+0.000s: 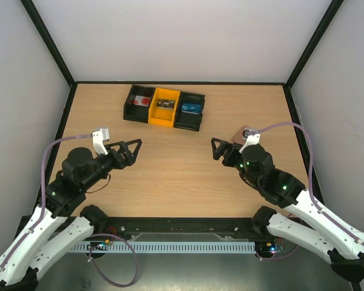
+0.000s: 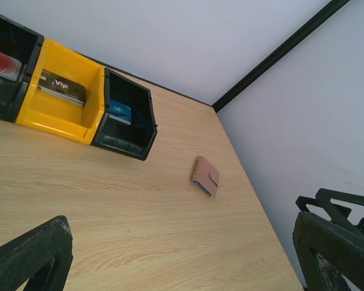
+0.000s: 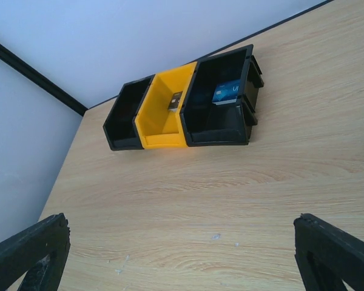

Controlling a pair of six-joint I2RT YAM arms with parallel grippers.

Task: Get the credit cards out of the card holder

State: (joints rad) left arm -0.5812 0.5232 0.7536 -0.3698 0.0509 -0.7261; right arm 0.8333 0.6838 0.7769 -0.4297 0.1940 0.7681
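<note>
Left to right: my left gripper (image 1: 133, 153) hovers over the table (image 1: 170, 182), fingers apart and holding nothing. At the far centre stands a row of three bins (image 1: 160, 122) with loose card-like items inside. My right gripper (image 1: 216, 149) also has its fingers spread and empty. The card holder (image 2: 205, 176) lies closed and flat at the table's right side, just beside the right wrist; no credit cards show from it. The step in hand looks like the approach. I would pin the holder with the right gripper and open it at the side tab (image 2: 215, 179) with the left, gripping shallowly so the thin wallet does not slide.
</note>
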